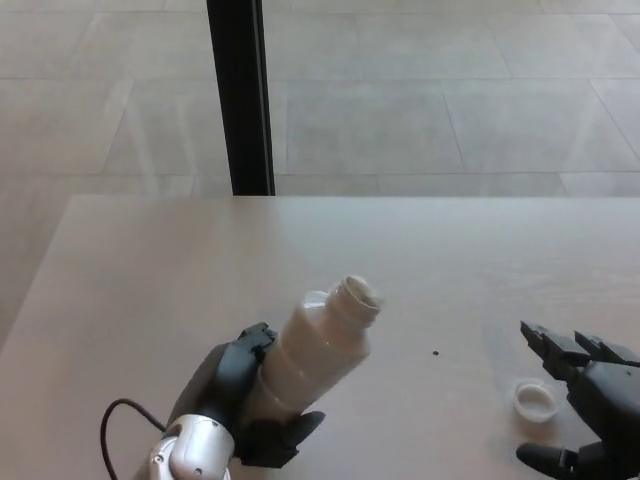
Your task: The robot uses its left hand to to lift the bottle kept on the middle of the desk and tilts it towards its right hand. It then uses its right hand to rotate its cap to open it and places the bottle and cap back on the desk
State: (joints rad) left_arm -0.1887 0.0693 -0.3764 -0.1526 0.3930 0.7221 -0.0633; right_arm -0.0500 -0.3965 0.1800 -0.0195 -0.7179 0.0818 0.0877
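My left hand is shut on the lower body of the white bottle. The bottle is held above the desk, tilted to the right, and its open neck has no cap on it. The white cap lies flat on the desk at the lower right. My right hand is just right of the cap, open, with its fingers spread and nothing between them.
A black vertical post rises behind the desk's far edge at left of centre. Beyond it is a grey tiled floor. A small dark speck sits on the desk between bottle and cap. A black cable loops by my left wrist.
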